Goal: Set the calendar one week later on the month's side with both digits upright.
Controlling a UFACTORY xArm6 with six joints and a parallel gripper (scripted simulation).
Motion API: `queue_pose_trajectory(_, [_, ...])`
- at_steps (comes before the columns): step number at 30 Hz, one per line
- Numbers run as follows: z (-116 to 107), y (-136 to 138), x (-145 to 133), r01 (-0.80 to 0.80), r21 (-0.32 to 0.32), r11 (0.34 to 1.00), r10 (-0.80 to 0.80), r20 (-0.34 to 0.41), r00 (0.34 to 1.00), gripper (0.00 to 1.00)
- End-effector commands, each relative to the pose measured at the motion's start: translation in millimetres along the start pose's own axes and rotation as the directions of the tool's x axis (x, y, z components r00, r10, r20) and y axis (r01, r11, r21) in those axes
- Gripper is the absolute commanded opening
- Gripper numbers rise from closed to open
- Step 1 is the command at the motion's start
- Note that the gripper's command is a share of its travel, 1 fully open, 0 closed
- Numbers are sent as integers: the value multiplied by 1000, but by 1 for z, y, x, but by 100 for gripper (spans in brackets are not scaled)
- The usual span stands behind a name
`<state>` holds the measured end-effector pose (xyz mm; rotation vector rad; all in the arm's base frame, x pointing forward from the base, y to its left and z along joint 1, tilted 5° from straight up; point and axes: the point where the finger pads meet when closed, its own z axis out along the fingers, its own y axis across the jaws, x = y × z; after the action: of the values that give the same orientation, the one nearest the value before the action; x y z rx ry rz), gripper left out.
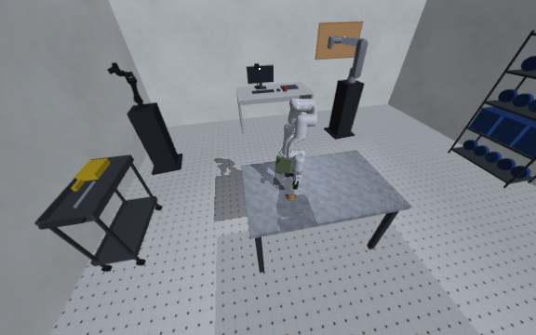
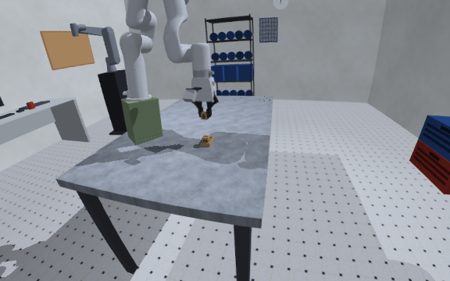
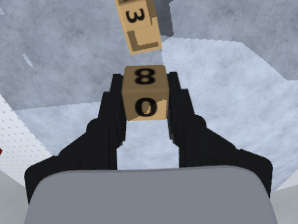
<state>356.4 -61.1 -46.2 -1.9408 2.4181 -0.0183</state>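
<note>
My gripper (image 1: 295, 186) (image 2: 204, 114) (image 3: 145, 87) is shut on a wooden cube (image 2: 204, 115) (image 3: 145, 92), held in the air above the table. In the wrist view the cube shows a black 8 on one face and a 0 on the face below it. The small wooden tray (image 1: 294, 197) (image 3: 146, 49) stands on the table, clear of the held cube. A second cube (image 2: 205, 140) (image 3: 137, 16) sits in one end of it and shows a 3 in the wrist view; the other end is empty. The month's name cannot be read.
The grey table (image 1: 342, 186) (image 2: 162, 176) carries the tray. The arm's green base block (image 1: 284, 164) (image 2: 144, 121) stands on the table, to the left of the tray in the exterior view. The table's edge (image 2: 265, 187) runs to the right of the tray there.
</note>
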Motion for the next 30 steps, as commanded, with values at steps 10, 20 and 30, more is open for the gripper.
queue_pose_trajectory(10, [-1, -1, 0, 179, 14, 984, -179, 45, 983, 27])
queue_pose_trajectory(20, [-1, -1, 0, 179, 14, 984, -179, 45, 983, 27])
queue_pose_trajectory(30, [5, -1, 0, 179, 15, 984, -180, 47, 983, 27])
